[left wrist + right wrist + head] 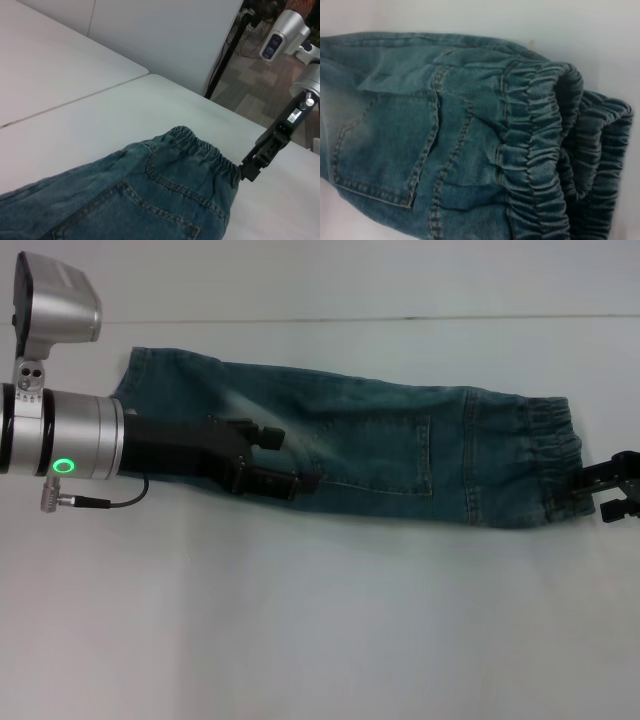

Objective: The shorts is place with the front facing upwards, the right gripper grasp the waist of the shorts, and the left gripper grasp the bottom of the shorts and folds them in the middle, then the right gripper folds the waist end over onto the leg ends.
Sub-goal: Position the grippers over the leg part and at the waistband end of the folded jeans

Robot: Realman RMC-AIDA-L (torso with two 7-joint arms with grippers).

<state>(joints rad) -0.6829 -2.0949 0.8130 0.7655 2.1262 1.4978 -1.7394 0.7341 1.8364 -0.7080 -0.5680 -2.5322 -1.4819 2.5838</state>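
Note:
The shorts (pixel 400 455) lie folded lengthwise on the white table, back patch pocket (pixel 385 455) upward. The waist of the shorts (pixel 550 455) is at the right and also fills the right wrist view (pixel 540 150). The leg ends (pixel 135 375) lie at the left, partly hidden behind my left arm. My left gripper (pixel 283 460) hovers over the near edge of the legs, fingers spread and holding nothing. My right gripper (pixel 585 488) is open at the near corner of the waistband, and shows in the left wrist view (pixel 246 172) at that same corner.
A seam between two tabletops (pixel 400 318) runs along the far side. Beyond the table's far right corner are a dark floor and a stand (pixel 225 55). White table surface (pixel 320 620) lies in front of the shorts.

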